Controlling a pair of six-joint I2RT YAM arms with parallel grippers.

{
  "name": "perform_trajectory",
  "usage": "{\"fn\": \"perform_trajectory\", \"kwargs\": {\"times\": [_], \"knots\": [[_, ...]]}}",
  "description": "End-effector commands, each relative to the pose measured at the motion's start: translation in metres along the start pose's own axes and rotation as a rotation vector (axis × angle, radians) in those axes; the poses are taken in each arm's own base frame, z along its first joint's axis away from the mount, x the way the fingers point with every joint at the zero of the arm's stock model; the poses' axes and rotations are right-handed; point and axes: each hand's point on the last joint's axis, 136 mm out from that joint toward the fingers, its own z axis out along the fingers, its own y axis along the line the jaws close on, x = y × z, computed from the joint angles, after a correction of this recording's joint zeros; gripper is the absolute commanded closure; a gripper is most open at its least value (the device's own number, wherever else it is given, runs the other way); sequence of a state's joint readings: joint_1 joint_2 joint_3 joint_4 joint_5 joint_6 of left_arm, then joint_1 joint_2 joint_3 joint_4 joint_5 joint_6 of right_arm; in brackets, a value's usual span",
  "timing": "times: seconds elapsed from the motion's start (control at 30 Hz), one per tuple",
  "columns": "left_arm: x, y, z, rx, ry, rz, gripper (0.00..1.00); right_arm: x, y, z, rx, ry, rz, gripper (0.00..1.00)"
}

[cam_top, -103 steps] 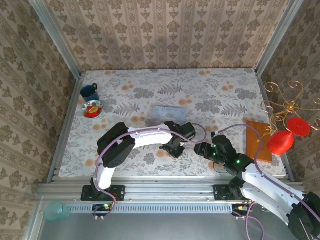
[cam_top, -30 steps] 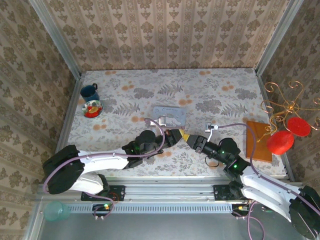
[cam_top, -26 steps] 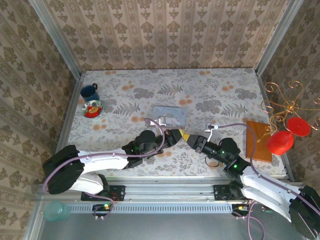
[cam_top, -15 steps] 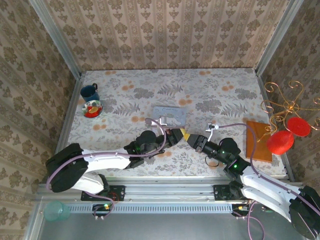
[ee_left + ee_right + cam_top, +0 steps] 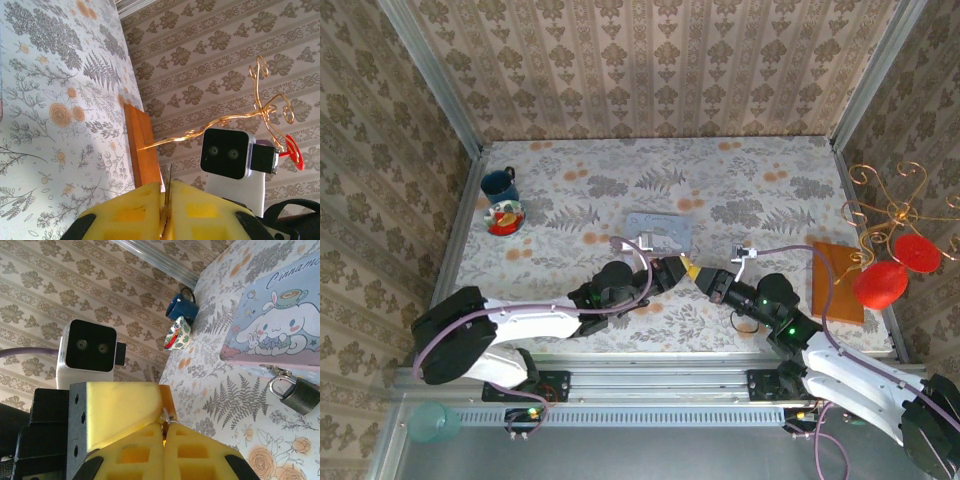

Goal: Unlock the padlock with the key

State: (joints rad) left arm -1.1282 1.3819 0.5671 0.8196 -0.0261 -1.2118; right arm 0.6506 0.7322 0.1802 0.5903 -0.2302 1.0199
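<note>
The small dark metal padlock (image 5: 300, 396) lies on the flowered worktop (image 5: 235, 410), its silver shackle at the edge of the pale blue rectangular cartoon tin (image 5: 280, 325). My right pincer (image 5: 163, 432) is pressed together on a thin silvery key (image 5: 166, 418). My left pincer (image 5: 164, 192) has its pads nearly meeting; whether it grips, I cannot tell.

Top cam overlooks the whole table (image 5: 770, 190) from behind; left wrist cam (image 5: 90, 352) and right wrist cam (image 5: 225, 152) face each other close, rolled sideways.
</note>
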Motion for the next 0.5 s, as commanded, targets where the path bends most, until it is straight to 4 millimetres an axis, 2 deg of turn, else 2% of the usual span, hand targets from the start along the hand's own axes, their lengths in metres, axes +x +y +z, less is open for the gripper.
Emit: {"fn": "perform_trajectory", "kwargs": {"times": [0.0, 0.17, 0.47], "knots": [[-0.003, -0.01, -0.008, 0.028, 0.01, 0.037, 0.8, 0.003, 0.006, 0.002, -0.005, 0.034, -0.044, 1.0], [-0.009, -0.005, -0.012, 0.0, 0.001, 0.061, 0.72, 0.01, 0.01, 0.003, -0.027, 0.074, -0.065, 1.0], [-0.009, 0.007, -0.012, -0.027, 0.012, 0.053, 0.68, 0.01, 0.015, 0.002, -0.042, 0.082, -0.084, 1.0]]}}
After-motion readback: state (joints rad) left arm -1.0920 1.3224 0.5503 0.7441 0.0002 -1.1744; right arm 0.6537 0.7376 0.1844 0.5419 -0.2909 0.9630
